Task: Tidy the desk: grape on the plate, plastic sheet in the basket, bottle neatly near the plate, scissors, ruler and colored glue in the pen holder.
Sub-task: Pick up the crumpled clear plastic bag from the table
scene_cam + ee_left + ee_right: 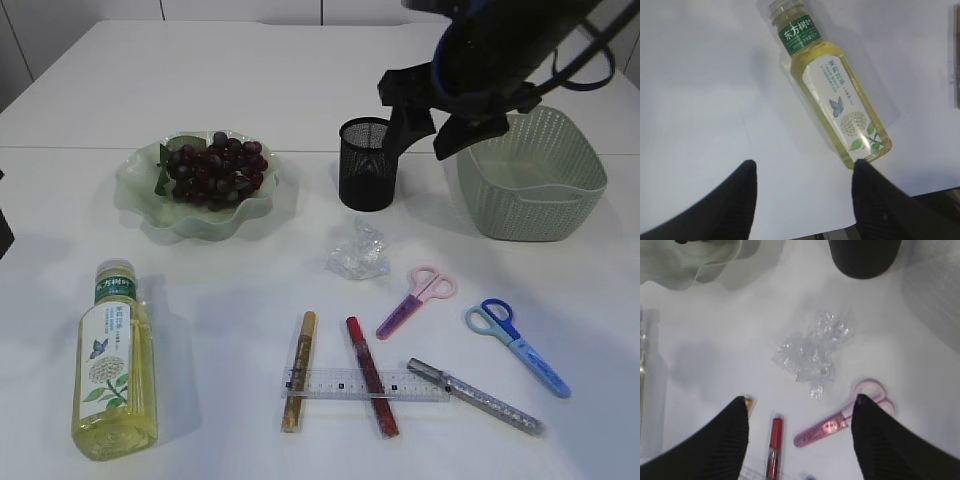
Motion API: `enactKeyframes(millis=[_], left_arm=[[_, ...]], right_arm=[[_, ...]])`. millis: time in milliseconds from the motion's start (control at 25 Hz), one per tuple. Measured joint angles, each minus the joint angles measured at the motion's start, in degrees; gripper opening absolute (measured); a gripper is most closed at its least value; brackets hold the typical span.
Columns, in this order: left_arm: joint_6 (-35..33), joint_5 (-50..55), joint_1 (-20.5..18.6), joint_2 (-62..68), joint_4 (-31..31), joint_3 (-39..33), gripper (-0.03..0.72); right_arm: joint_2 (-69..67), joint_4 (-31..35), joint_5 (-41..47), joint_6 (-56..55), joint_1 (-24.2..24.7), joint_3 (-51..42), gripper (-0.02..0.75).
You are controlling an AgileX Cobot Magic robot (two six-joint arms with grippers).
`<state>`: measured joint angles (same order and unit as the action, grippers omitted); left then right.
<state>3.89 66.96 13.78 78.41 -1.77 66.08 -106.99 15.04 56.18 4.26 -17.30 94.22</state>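
A: What is lying under the left gripper (pixel 802 200)?

B: A clear plastic bottle of pale yellow tea (pixel 832 87) is lying flat on the white tabletop (pixel 700 90), running on a slant, its neck pointing toward eleven o'clock and its base toward five o'clock.

A: And the label?

B: A green band with white characters is wrapping the neck; a white panel with a butterfly and leaves is facing up.

A: The fingers?

B: Two black fingertips (pixel 740 195) are standing apart, both high above the tabletop.
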Motion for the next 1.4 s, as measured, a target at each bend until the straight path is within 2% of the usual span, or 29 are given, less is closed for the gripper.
enactKeyframes(millis=[200, 360, 1240, 1400], left_arm=[[0.0, 0.23, 0.0, 0.0, 0.0, 0.0, 0.412], [0.0, 0.36, 0.0, 0.0, 0.0, 0.0, 0.405], [0.0, 0.19, 0.0, 0.0, 0.0, 0.0, 0.393], [0.0, 0.14, 0.0, 0.0, 0.0, 0.0, 0.393]], right_arm=[[-9.59, 0.0, 0.0, 0.52, 0.0, 7.01, 0.619], [-15.12, 0.0, 0.0, 0.56, 0.0, 10.24, 0.649], [-25.4, 1.46, -0.15, 0.24, 0.0, 11.17, 0.65], [-25.49, 2.05, -0.38, 0.24, 0.0, 11.17, 0.623]])
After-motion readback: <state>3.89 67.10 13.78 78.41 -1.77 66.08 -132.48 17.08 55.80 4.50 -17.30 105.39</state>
